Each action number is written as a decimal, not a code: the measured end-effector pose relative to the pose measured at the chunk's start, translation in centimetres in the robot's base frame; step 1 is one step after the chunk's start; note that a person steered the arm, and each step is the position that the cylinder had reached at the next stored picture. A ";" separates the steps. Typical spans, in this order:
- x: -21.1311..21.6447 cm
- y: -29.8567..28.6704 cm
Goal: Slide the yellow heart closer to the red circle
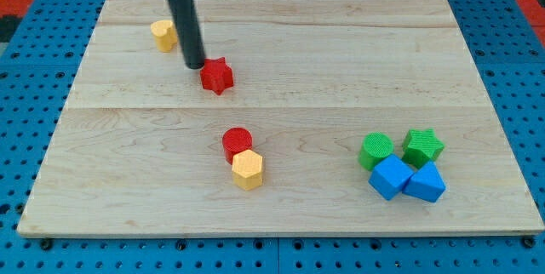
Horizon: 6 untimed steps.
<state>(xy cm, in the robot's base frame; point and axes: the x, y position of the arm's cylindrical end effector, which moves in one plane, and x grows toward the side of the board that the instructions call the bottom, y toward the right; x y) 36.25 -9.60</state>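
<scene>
The rod descends from the top edge of the frame, left of centre, and my tip (195, 66) sits on the wooden board (341, 53) in its upper left area. The tool is a plain straight rod with nothing to spread or press together; it pinches nothing.

The yellow heart (163, 34) lies in the upper left of the frame, just beside the rod on its left; the exact outline of this block is partly hidden by the rod. The red star (217, 76) lies immediately to the right of my tip; whether the two touch cannot be determined.

The red circle (237, 141) lies below the centre of the frame, well apart from the yellow heart. The yellow hexagon (248, 169) touches the red circle on its lower right side.

A cluster of four blocks occupies the lower right of the frame: the green circle (375, 150), the green star (423, 146), the blue cube (391, 177) and a second blue block (426, 182), packed closely together
</scene>
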 end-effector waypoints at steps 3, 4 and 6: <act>11.4 2.3; 7.7 -0.3; -2.4 -9.7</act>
<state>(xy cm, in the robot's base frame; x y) 33.83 -19.25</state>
